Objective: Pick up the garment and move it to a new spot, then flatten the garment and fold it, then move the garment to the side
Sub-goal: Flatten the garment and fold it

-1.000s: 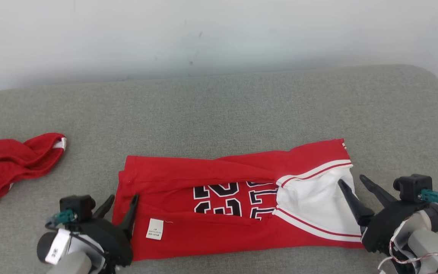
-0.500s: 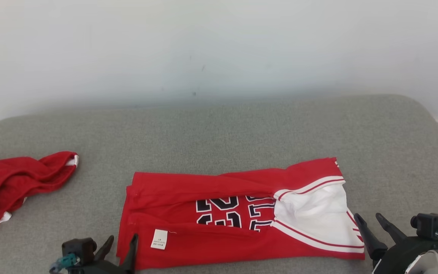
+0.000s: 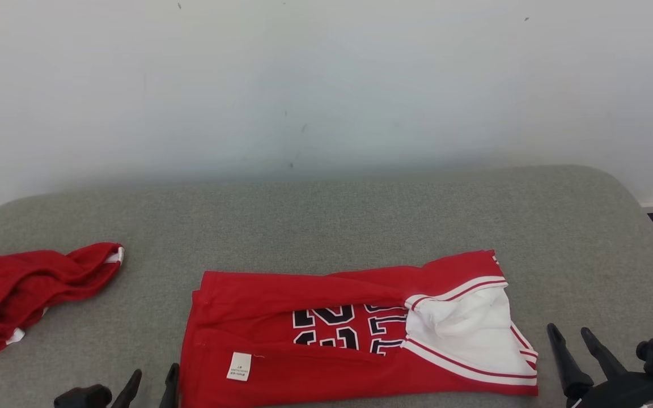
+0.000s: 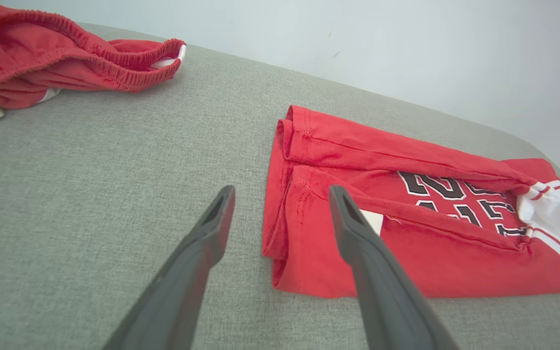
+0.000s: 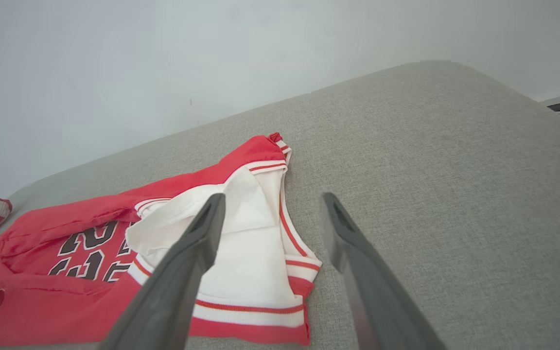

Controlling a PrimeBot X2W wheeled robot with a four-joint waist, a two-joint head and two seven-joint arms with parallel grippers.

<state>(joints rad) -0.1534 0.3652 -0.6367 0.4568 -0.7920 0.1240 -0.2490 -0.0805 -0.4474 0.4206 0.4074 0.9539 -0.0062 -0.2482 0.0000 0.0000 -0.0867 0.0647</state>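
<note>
Head view, jersey: we see the red jersey (image 3: 315, 340) folded lengthwise, flat on the grey padded surface (image 3: 360, 215).
Head view, tools: left tool (image 3: 155, 369) and right tool (image 3: 567, 328) are both spread and empty, one just beside each end of the jersey.
Head view, far left: a crumpled red garment (image 3: 26, 283) lies well apart.
Left wrist view: we see spread fingers, one crossing the jersey near its tag.
Right wrist view: we see spread fingers, one crossing the white lining.

Before me a grey, fabric-covered surface (image 3: 326, 215) with rounded corners carries two things. A red jersey (image 3: 304, 294) lies folded into a long band, white lining showing at its right end. Well apart, at my left, lies a crumpled red garment (image 3: 26, 283).
</note>
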